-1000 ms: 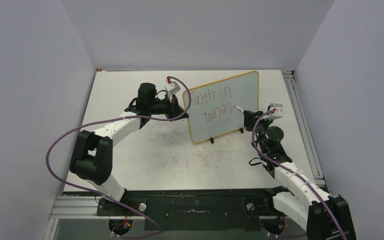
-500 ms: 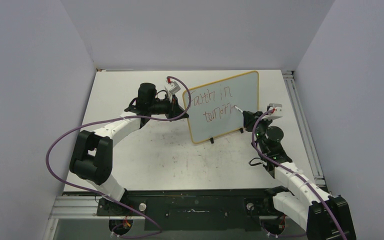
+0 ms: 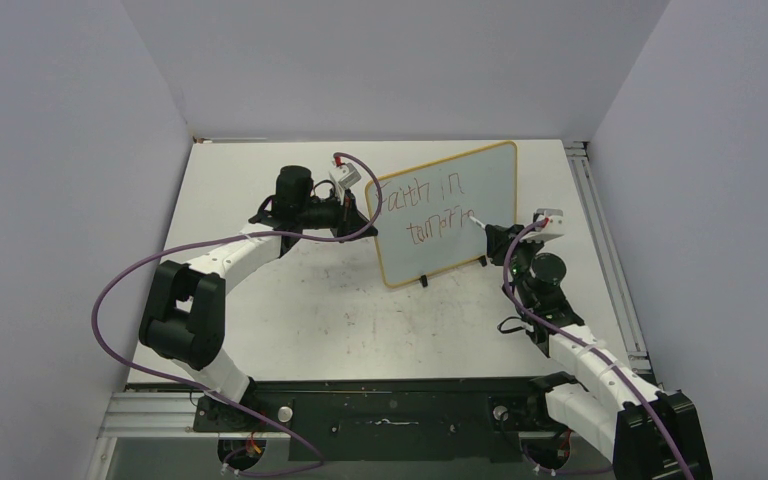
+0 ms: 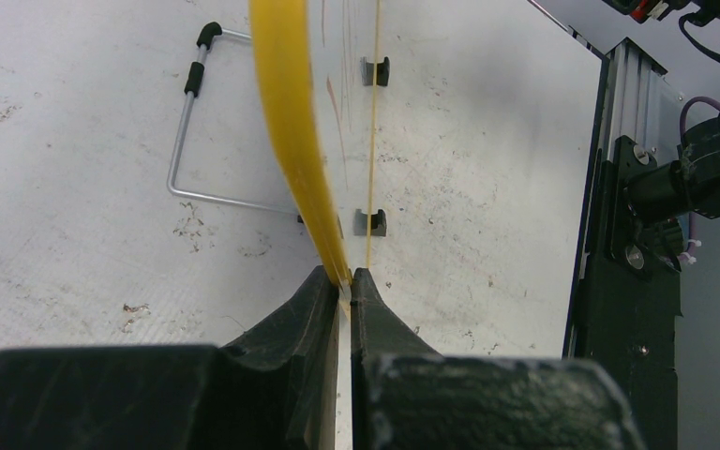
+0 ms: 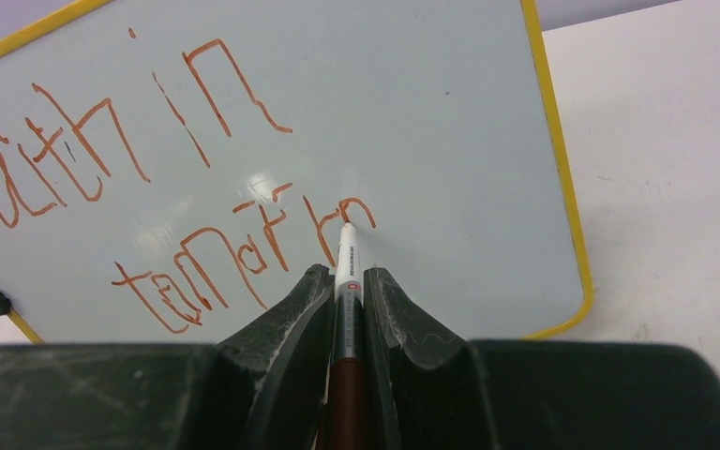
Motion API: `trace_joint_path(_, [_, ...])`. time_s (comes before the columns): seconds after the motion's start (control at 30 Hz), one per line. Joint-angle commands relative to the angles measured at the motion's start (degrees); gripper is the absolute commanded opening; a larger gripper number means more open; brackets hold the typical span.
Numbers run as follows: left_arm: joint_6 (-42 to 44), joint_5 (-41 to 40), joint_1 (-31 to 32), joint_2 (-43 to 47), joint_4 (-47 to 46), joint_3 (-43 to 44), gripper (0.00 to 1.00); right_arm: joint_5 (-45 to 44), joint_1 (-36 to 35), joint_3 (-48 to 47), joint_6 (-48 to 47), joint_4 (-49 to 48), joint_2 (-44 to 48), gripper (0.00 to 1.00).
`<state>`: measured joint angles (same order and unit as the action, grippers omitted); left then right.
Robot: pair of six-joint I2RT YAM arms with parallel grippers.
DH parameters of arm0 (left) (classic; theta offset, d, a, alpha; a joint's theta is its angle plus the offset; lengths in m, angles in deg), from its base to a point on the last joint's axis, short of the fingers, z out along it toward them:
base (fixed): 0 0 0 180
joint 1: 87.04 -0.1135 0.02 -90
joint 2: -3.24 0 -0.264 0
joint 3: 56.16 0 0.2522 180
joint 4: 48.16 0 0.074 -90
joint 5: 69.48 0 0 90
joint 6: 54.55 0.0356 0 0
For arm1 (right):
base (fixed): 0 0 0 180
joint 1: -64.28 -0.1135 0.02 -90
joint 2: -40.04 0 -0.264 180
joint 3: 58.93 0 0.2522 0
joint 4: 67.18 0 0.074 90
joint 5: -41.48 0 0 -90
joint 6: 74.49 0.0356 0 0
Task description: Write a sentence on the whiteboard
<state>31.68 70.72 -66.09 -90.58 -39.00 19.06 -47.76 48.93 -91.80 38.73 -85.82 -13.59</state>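
Two lines of reddish-brown handwriting make up the sentence (image 3: 425,208) so far. The upper line reads "Faith in". The lower reads roughly "tomorr" and ends in a small hooked stroke.

The writing sits on the whiteboard (image 3: 447,215), which stands upright on the white worktop (image 3: 310,290), right of centre and towards the far side. The board's written face is turned towards the right arm. It has a yellow frame and rests on two small black feet (image 4: 371,222). In the left wrist view, a bent wire stand (image 4: 187,141) with black tips lies on the worktop just behind it.

The left hand (image 4: 345,281) reaches in from the left and is clamped on the board's left edge. Its two black fingers are pressed together over the thin yellow frame.

The right hand (image 5: 347,281) comes from the right side, its fingers closed on a marker (image 5: 346,267) with a white front and a dark red-brown body. The marker points up the board, and its tip touches the surface at the end of the lower line, right at the hooked stroke. To the right of the tip, the board is bare as far as the frame.
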Motion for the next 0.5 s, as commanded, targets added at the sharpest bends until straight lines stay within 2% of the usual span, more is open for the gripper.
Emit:
trace_joint_path(0.0, [0.96,1.22,0.50,-0.40,1.75,1.61,0.00,-0.58,0.06,1.04,-0.04,0.33,0.17,0.05])
trace_joint_path(0.47, [1.05,1.18,0.50,-0.47,1.86,1.68,0.00,-5.56,0.15,-0.01,-0.37,-1.83,0.49,0.05])
